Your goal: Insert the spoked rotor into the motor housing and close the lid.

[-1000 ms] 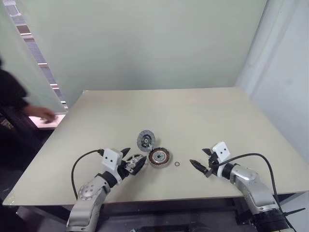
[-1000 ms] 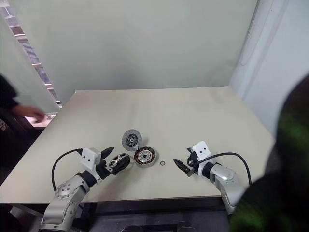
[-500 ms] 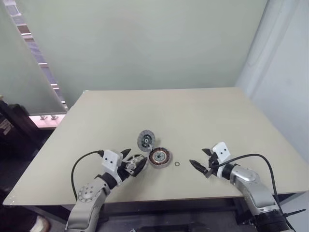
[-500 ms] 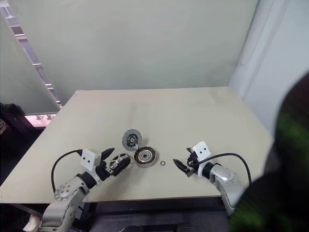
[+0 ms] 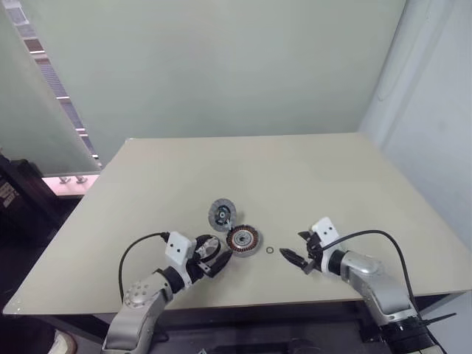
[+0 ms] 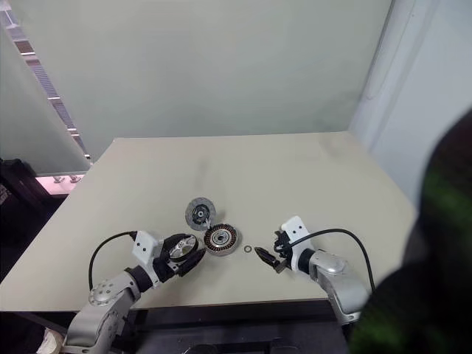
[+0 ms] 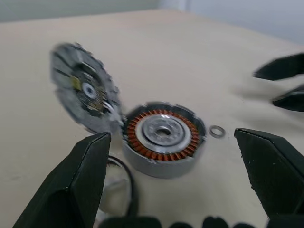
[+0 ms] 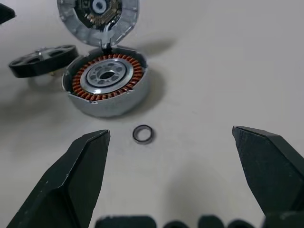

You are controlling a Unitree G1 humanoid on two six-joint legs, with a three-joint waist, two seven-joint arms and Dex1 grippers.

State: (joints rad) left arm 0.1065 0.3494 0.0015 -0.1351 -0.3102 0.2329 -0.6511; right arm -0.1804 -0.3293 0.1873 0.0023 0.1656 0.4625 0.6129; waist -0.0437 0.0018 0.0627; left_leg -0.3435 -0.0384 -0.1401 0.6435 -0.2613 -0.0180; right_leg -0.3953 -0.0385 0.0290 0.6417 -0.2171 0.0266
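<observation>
Even, soft indoor light with faint shadows; the left wrist view is blurred, the right wrist view crisp.

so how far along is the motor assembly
Nothing is done yet. The spoked rotor sits outside the motor housing, by the open left pincer, apparently not gripped. The lid is tilted up, off the housing. Still left: inserting the rotor and closing the lid.

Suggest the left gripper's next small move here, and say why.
Probably ease the open left gripper down around the spoked rotor and close. The rotor lies loose on the table right at its fingers, beside the motor housing, which holds no rotor, with the lid tilted up.
</observation>
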